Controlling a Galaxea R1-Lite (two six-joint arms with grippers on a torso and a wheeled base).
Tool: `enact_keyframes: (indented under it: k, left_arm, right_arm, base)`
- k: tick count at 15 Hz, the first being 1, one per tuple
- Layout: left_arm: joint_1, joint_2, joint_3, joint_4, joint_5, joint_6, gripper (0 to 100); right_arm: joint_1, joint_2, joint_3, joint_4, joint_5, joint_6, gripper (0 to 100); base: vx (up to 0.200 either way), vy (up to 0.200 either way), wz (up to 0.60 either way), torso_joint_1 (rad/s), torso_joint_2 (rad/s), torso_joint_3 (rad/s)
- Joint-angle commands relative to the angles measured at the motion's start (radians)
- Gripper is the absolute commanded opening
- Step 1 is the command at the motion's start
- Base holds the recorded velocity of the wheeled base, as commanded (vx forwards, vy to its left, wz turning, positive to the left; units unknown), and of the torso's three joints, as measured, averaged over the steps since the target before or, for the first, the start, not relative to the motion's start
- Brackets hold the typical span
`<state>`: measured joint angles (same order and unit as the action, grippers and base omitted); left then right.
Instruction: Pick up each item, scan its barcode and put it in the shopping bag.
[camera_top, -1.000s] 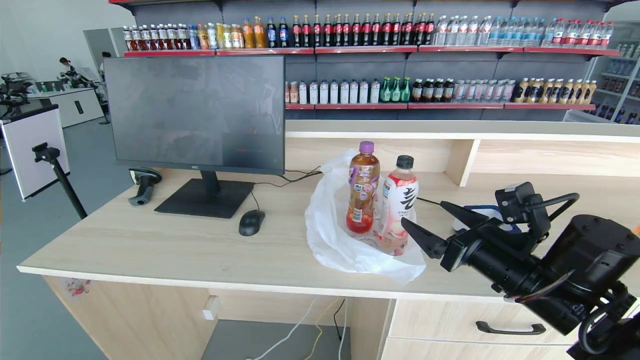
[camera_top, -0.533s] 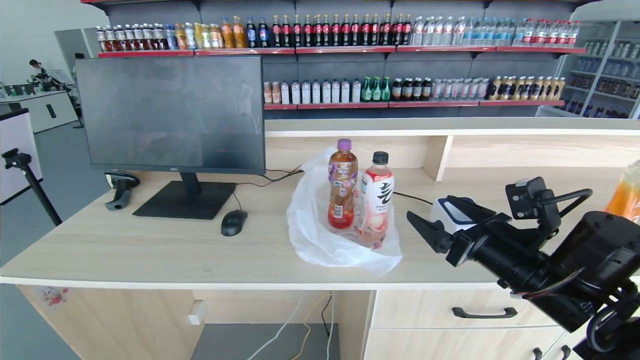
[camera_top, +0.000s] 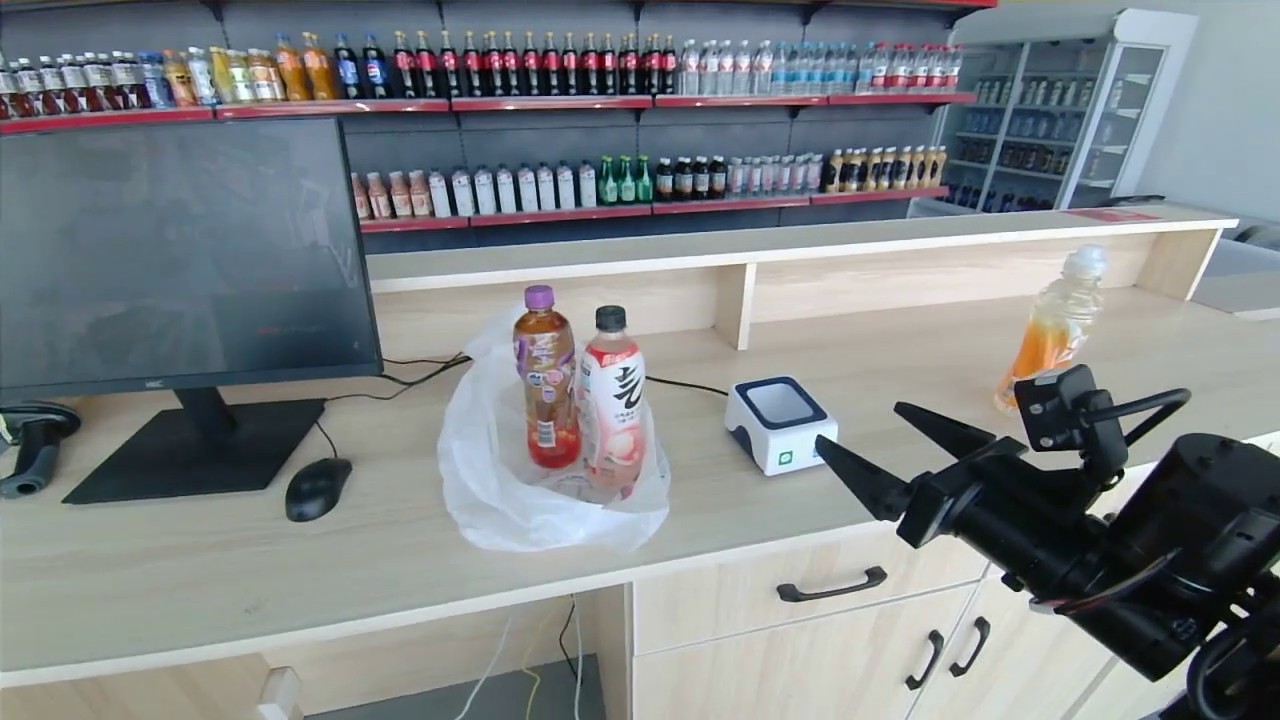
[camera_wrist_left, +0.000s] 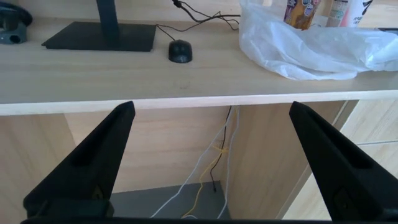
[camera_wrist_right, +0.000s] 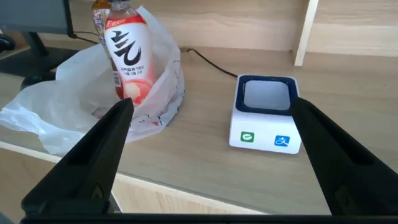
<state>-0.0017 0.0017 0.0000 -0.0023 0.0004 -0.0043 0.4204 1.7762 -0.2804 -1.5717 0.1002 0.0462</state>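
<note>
Landmark: scanner (camera_top: 780, 424), a white box with a dark top window, on the counter (camera_top: 900, 370).
Bag: bag (camera_top: 490, 480), thin white plastic, mouth open, near the scanner on its left (robot's left), not touching it.
In bag: amber bottle (camera_top: 546, 390) with purple cap and pink bottle (camera_top: 613, 400) with black cap, both upright and side by side. The pink bottle is the one nearer the scanner.
Still out: orange bottle (camera_top: 1050, 330), white cap, upright on the counter, well apart from the scanner to its right and farther back.
Right gripper: right gripper (camera_top: 858, 423) hovers just right of the scanner and nearer the robot, over the counter's front edge. Fingers point toward the scanner.
Right jaws: spread wide, nothing between them (the wrist view sees the scanner and the pink bottle through the gap).
Left gripper: left gripper (camera_wrist_left: 211, 106) is low before the counter's front face, below its edge, well apart from the scanner and beyond the bag.
Left jaws: spread wide, holding nothing.
Cable: a black cable (camera_top: 690, 385) runs from behind the scanner toward the bag.
Desk gear: mouse (camera_top: 317, 488), monitor (camera_top: 180, 250) and hand scanner (camera_top: 30, 440), all left of the scanner past the bag, the hand scanner farthest.
Background: shelves (camera_top: 600, 100) of drinks behind the scanner, beyond the counter's raised back ledge.
</note>
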Motion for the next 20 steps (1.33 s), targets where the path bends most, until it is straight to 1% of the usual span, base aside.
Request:
enact_keyframes:
  k: [1, 15, 19, 20]
  left_arm:
    - [0.002, 0.0, 0.0, 0.001, 0.0, -0.002, 100]
    - [0.002, 0.0, 0.0, 0.001, 0.0, -0.002, 100]
    - [0.002, 0.0, 0.0, 0.001, 0.0, -0.002, 100]
    - [0.002, 0.0, 0.0, 0.001, 0.0, -0.002, 100]
  right_arm:
    - [-0.002, -0.006, 0.015, 0.001, -0.001, 0.0, 100]
    - [-0.008, 0.014, 0.007, 0.001, -0.002, -0.008, 100]
    - [0.003, 0.017, 0.007, 0.001, -0.002, -0.006, 100]
    - [0.003, 0.019, 0.01, 0.001, -0.001, -0.008, 100]
  base:
    - [0.0, -0.2, 0.0, -0.007, 0.01, 0.012]
    - [0.0, -0.2, 0.0, 0.002, 0.0, 0.004]
    - [0.0, -0.2, 0.6, 0.004, 0.0, 0.001]
    - [0.0, -0.2, 0.0, 0.002, 0.0, -0.002]
